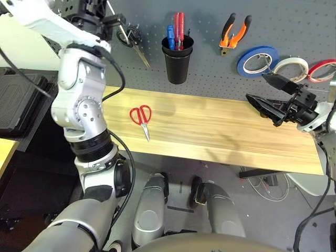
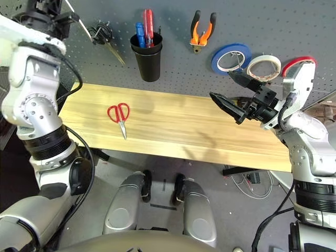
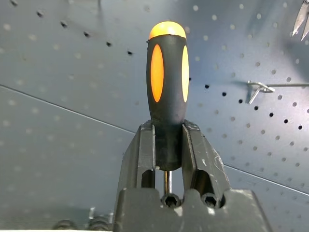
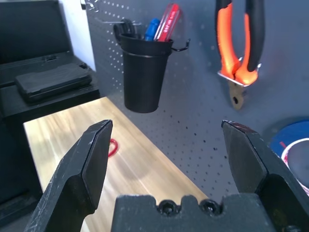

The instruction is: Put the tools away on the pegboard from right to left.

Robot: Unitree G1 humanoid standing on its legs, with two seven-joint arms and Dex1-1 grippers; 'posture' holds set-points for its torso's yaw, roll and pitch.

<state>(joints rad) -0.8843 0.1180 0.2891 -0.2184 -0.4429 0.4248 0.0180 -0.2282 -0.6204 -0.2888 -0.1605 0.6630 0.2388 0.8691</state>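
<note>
My left gripper is raised at the upper left of the dark grey pegboard, shut on the orange-and-black screwdriver by the lower end of its handle. A wire hook on the board is close by. The red-handled scissors lie flat on the wooden table, left of centre. The orange-and-black pliers hang on the pegboard. The cream-white tape roll hangs there too, further right. My right gripper hovers over the table's right end, open and holding nothing.
A black cup with blue and red screwdrivers hangs mid-board. Black-handled scissors hang left of it, near my left gripper. A blue tape roll and a red one flank the cream roll. A black case sits beyond the table's left end.
</note>
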